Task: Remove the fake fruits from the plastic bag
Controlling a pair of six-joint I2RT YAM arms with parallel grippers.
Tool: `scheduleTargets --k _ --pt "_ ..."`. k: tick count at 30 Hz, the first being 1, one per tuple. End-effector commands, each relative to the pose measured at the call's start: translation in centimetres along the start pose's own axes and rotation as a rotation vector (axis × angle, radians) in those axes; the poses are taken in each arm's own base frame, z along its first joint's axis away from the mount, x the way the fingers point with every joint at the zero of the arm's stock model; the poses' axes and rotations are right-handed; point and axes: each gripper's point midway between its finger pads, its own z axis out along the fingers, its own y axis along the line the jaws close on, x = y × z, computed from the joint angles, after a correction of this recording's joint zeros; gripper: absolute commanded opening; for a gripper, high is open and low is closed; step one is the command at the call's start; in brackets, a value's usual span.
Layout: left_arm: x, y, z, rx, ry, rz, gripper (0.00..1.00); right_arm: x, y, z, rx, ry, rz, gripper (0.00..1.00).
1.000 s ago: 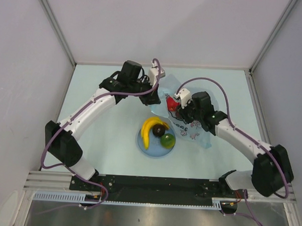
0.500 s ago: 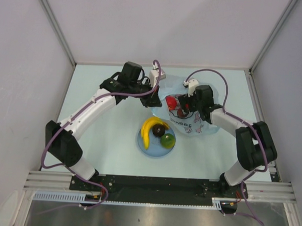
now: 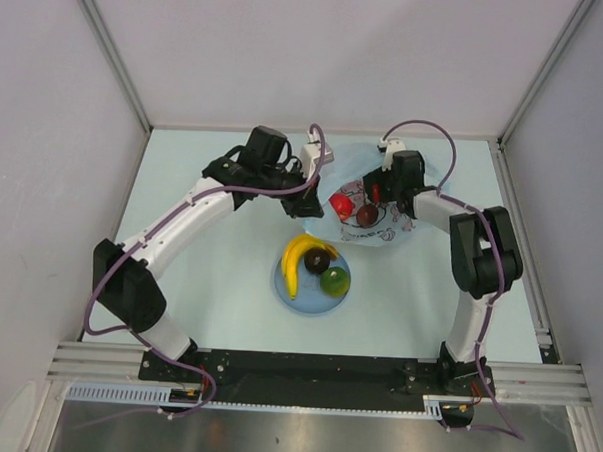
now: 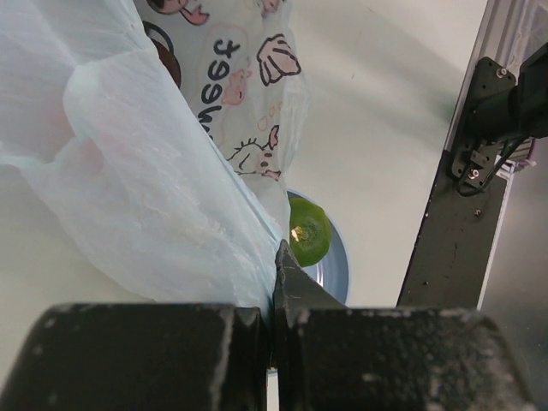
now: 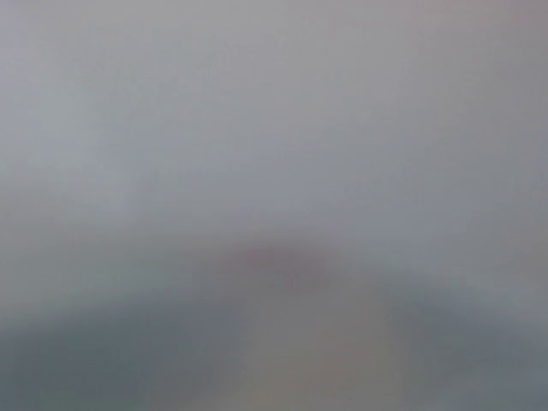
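The pale-blue printed plastic bag (image 3: 389, 230) lies at the back of the table, behind the blue plate (image 3: 308, 298). My left gripper (image 3: 308, 201) is shut on the bag's left edge; the left wrist view shows the film (image 4: 154, 188) pinched between the closed fingers (image 4: 295, 287). A red fruit (image 3: 340, 204) and a darker round fruit (image 3: 366, 216) show in the bag's mouth. My right gripper (image 3: 375, 195) reaches into the bag from the right, just right of them; its jaws are hidden and its wrist view is only grey blur. The banana (image 3: 295, 261), a maroon fruit (image 3: 317, 260) and the green fruit (image 3: 334, 280) (image 4: 308, 231) rest on the plate.
The plate's rim (image 4: 338, 270) sits just beyond my left fingertips. White walls enclose the table at left, back and right. A black rail (image 3: 305, 368) (image 4: 458, 223) runs along the near edge by the arm bases.
My right arm has swung toward the back at the bag's right side, its elbow folding in. The red fruit now lies apart from the gripper. The left arm has barely moved.
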Motion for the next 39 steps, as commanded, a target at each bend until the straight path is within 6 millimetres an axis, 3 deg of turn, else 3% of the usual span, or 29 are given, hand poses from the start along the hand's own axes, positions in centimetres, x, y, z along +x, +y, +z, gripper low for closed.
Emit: scheduleTargets --k 1,7,11,14,16,19,21,22,23,26,29,30,31,33,39 --pt "-0.3 0.0 0.4 0.012 0.01 0.04 0.0 -3.8 -2.3 2.1 0.03 -0.074 0.068 0.97" --pt "-0.7 0.4 0.5 0.0 0.016 0.052 0.0 -4.7 -1.5 4.2 -0.065 -0.047 0.049 0.79" --pt "-0.8 0.6 0.7 -0.005 0.016 0.057 0.0 -4.8 -1.0 4.3 -0.092 -0.046 0.04 0.56" --pt "-1.0 0.8 0.8 -0.011 0.015 0.061 0.0 -4.7 -0.7 3.7 -0.109 -0.042 0.036 0.47" --pt "-1.0 0.8 0.8 -0.013 0.015 0.062 0.0 -5.3 -0.3 2.8 -0.129 -0.057 0.048 0.45" --pt "-1.2 1.0 1.0 -0.013 0.013 0.059 0.0 -8.0 0.7 0.1 -0.176 -0.114 0.07 0.4" --pt "-1.2 1.1 1.2 -0.008 0.015 0.05 0.0 -10.5 1.5 -2.3 -0.208 -0.171 0.079 0.38" --pt "-1.1 1.1 1.4 -0.005 0.016 0.044 0.0 -10.0 2.1 -3.1 -0.234 -0.143 0.09 0.37" --pt "-1.1 1.2 1.6 -0.002 0.017 0.037 0.0 -11.1 2.4 -4.7 -0.247 -0.167 0.104 0.37" --pt "-1.1 1.3 1.9 -0.002 0.017 0.022 0.0 -10.1 3.7 -6.9 -0.299 -0.137 0.152 0.37" --pt "-1.5 1.8 1.9 -0.028 0.01 0.023 0.0 -8.8 5.8 -10.0 -0.405 -0.122 0.193 0.4" --pt "-1.5 2.1 1.8 -0.045 0.011 0.022 0.0 -9.1 6.8 -11.8 -0.457 -0.138 0.193 0.4" --pt "-1.7 2.2 1.8 -0.053 0.009 0.025 0.0 -7.4 7.5 -12.2 -0.483 -0.104 0.206 0.4" --pt "-2.2 2.4 1.5 -0.068 0.0 0.033 0.0 -5.9 9.1 -14.0 -0.558 -0.072 0.192 0.4" --pt "-2.6 3.1 1.0 -0.12 -0.005 0.05 0.0 -0.3 13.0 -19.0 -0.668 0.012 -0.023 0.4"
